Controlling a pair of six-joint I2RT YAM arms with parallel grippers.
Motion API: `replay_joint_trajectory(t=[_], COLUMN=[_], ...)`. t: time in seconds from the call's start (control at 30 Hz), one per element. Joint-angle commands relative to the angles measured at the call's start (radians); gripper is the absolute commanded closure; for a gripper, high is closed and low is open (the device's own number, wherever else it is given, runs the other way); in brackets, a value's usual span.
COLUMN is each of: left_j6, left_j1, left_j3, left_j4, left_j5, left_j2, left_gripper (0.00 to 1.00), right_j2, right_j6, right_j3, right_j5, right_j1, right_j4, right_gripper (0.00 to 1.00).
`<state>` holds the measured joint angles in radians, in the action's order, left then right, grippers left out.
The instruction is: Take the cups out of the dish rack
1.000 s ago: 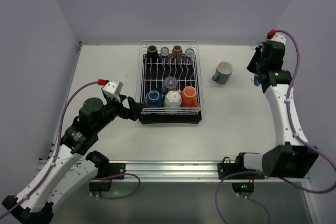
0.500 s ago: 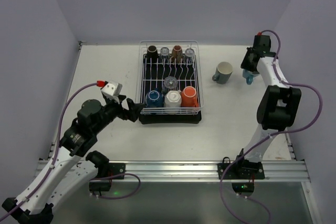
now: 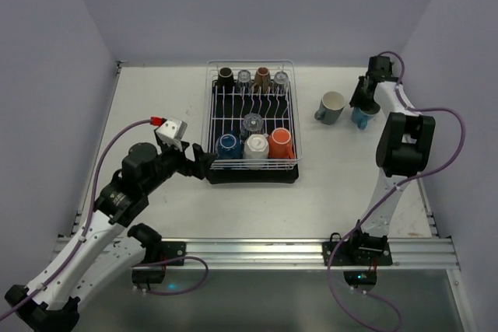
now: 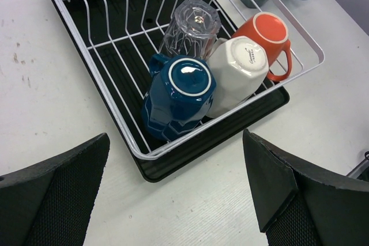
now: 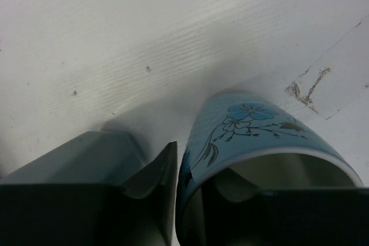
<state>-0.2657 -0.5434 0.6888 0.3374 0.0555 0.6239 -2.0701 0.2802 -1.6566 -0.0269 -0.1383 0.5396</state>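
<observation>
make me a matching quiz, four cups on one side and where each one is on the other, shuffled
1 orange mug
2 teal mug
3 floral cup
4 clear glass

A held by the right gripper
B free on the table, right of the dish rack
C rack's near right corner
D in the rack, behind the white mug

Pairs: 1-C, 2-B, 3-A, 4-D

Scuffed white table (image 3: pixel 156 106), lilac walls (image 3: pixel 257 5)
</observation>
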Motion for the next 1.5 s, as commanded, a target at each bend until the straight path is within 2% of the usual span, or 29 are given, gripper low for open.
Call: replay_joint_trajectory(t=[0.0, 0.17, 0.23, 0.4, 0.47, 0.53, 0.6, 0.63, 0.67, 0.73, 0.77, 0.8, 0.87, 0.97, 1.13, 1.47], left_j6=[0.026, 0.025, 0.023, 0.025, 0.022, 0.003, -0.013, -0.02, -0.029, -0.032, -0.032, -0.029, -0.018, -0.01, -0.02, -0.033], left_j1=[0.008, 0.01, 0.008, 0.008, 0.008, 0.002, -0.006, -0.021, -0.03, -0.074, -0.091, -0.108, -0.145, -0.161, -0.176, -0.228], left_j3=[0.003, 0.006, 0.008, 0.028, 0.057, 0.083, 0.121, 0.136, 0.152, 0.198, 0.212, 0.242, 0.277, 0.317, 0.327, 0.354], left_j4=[-0.026, -0.028, -0.029, -0.026, -0.009, -0.002, 0.003, 0.008, 0.011, 0.017, 0.025, 0.035, 0.084, 0.107, 0.107, 0.048], left_j5=[0.01, 0.009, 0.013, 0.043, 0.059, 0.069, 0.064, 0.06, 0.047, -0.031, -0.066, -0.151, -0.221, -0.267, -0.295, -0.347], left_j2=[0.011, 0.019, 0.028, 0.063, 0.095, 0.126, 0.172, 0.189, 0.207, 0.267, 0.287, 0.337, 0.39, 0.465, 0.556, 0.709], left_gripper=[0.0, 0.0, 0.0, 0.0, 0.0, 0.0, 0.01, 0.01, 0.01, 0.01, 0.02, 0.04, 0.06, 0.08, 0.09, 0.1], right_j2=[0.019, 0.059, 0.106, 0.247, 0.367, 0.465, 0.638, 0.7, 0.817, 0.925, 1.021, 1.066, 1.151, 1.298, 1.475, 1.561], right_j6=[-0.001, -0.001, 0.008, 0.057, 0.08, 0.128, 0.181, 0.201, 0.239, 0.269, 0.293, 0.306, 0.323, 0.314, 0.32, 0.349], right_j3=[-0.078, -0.091, -0.091, -0.023, 0.046, 0.188, 0.364, 0.433, 0.562, 0.67, 0.755, 0.793, 0.878, 0.938, 1.0, 1.084], right_j5=[-0.016, -0.036, -0.028, -0.007, 0.021, 0.054, 0.143, 0.18, 0.241, 0.287, 0.307, 0.321, 0.346, 0.361, 0.455, 0.558], right_j1=[-0.004, -0.004, -0.004, -0.004, -0.004, -0.003, 0.002, 0.006, 0.012, 0.042, 0.066, 0.078, 0.103, 0.178, 0.186, 0.197], right_j4=[0.005, 0.034, 0.036, 0.033, -0.027, -0.125, -0.209, -0.312, -0.358, -0.449, -0.464, -0.48, -0.5, -0.465, -0.423, -0.437], right_gripper=[0.7, 0.47, 0.44, 0.44, 0.44, 0.44, 0.43, 0.43, 0.43, 0.42, 0.42, 0.42, 0.42, 0.42, 0.42, 0.42])
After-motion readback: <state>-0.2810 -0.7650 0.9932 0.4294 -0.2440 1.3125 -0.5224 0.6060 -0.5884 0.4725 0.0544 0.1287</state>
